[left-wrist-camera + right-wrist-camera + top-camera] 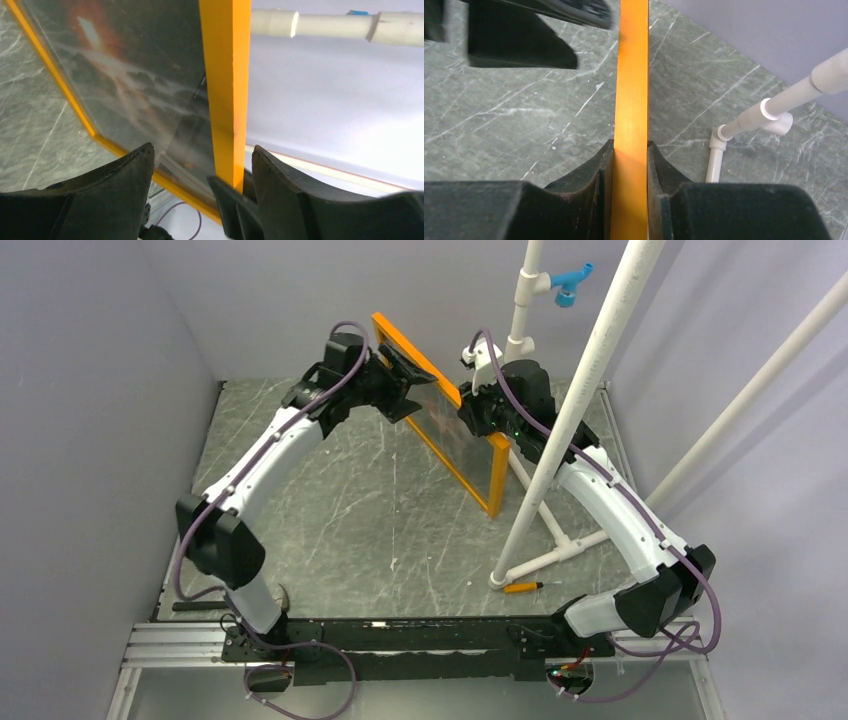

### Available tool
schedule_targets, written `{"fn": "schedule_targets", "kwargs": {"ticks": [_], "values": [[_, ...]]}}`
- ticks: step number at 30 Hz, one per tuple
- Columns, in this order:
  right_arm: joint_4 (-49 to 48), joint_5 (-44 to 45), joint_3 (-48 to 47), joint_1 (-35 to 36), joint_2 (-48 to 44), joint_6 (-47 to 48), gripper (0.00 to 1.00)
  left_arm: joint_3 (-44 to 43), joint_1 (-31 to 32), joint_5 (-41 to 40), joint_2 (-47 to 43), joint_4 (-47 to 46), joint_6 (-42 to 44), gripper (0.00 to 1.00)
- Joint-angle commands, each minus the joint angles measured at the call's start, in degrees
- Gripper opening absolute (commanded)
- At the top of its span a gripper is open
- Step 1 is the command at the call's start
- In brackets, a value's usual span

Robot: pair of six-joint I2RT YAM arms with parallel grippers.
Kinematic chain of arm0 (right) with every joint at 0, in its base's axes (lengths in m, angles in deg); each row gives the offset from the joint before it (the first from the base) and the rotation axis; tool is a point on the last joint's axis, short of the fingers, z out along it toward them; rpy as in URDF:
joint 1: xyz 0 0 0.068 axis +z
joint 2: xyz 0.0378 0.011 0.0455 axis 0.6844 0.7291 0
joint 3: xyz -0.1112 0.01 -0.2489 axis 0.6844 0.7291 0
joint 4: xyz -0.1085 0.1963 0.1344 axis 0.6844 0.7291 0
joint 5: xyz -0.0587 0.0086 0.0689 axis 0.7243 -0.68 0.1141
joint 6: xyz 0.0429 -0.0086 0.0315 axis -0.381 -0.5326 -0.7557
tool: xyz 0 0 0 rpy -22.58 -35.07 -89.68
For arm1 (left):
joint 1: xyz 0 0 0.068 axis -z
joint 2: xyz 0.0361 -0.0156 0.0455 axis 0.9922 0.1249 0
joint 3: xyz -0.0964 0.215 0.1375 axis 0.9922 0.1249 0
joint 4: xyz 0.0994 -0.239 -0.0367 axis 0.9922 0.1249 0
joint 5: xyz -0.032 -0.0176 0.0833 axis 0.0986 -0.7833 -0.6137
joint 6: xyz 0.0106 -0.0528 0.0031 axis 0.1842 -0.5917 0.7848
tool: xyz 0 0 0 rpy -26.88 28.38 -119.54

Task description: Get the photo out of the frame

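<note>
The orange frame (pixel 497 475) hangs tilted in the air above the table, between both arms. My right gripper (pixel 465 405) is shut on its edge: in the right wrist view both pads press the orange bar (pixel 630 100) at the gripper (pixel 630 145). My left gripper (pixel 412 375) is at the frame's upper part with its fingers spread wide. In the left wrist view the orange bar (pixel 225 90) runs between the fingers of this gripper (pixel 202 149), nearer the right one. The photo (pixel 120 75) shows inside the frame, dark with a red-orange glow.
A white pipe stand (pixel 580 410) rises just right of the frame, its foot (pixel 716 150) on the marble table (pixel 350 510). A small orange-handled screwdriver (pixel 520 587) lies by the stand's base. Grey walls close in left, back and right.
</note>
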Motion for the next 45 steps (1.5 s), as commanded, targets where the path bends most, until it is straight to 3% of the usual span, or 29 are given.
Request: {"fn": "schedule_targets", "kwargs": {"ticks": [1, 7, 12, 16, 22, 23, 27, 29, 35, 40, 45], "values": [[-0.4, -4.8, 3.9, 0.7, -0.6, 0.6, 0.00, -8.8, 3.1, -6.9, 4.9, 1.5, -1.9, 0.73], [-1.0, -5.8, 4.9, 0.4, -1.4, 0.6, 0.00, -13.0, 6.4, -14.2, 8.4, 5.3, -2.0, 0.71], [0.2, -5.5, 4.7, 0.3, -0.7, 0.8, 0.00, -13.4, 7.6, -14.7, 9.8, 6.5, -3.5, 0.59], [0.2, -5.2, 5.5, 0.3, -1.3, 0.9, 0.00, -13.6, 7.9, -15.6, 9.3, 7.4, -2.3, 0.46], [1.3, -5.6, 4.4, 0.3, -0.9, 1.0, 0.00, -12.0, 7.6, -13.9, 8.1, 6.5, -1.0, 0.13], [1.5, -5.4, 4.2, 0.3, -0.7, 0.7, 0.04, -11.9, 7.6, -13.3, 8.2, 6.7, -0.7, 0.08], [1.7, -4.7, 4.4, -2.0, -0.7, -2.0, 0.60, -9.8, 6.7, -11.7, 7.7, 6.8, 0.5, 0.00], [0.4, -7.7, 5.3, -4.9, -1.6, -4.4, 0.75, -7.0, 5.9, -10.4, 6.4, 5.4, 0.7, 0.00], [-6.8, -27.2, 9.5, -17.0, -5.5, -15.4, 0.92, -0.2, 2.3, -6.1, 3.0, 2.2, 4.3, 0.00], [-11.3, -35.3, 11.7, -22.0, -6.5, -22.0, 0.96, 7.7, -1.2, 1.6, 0.0, -2.6, 10.4, 0.00], [-24.7, -51.7, 14.5, -23.3, -5.9, -30.7, 1.00, 13.7, -3.0, 4.0, -1.6, -4.2, 12.7, 0.00]]}}
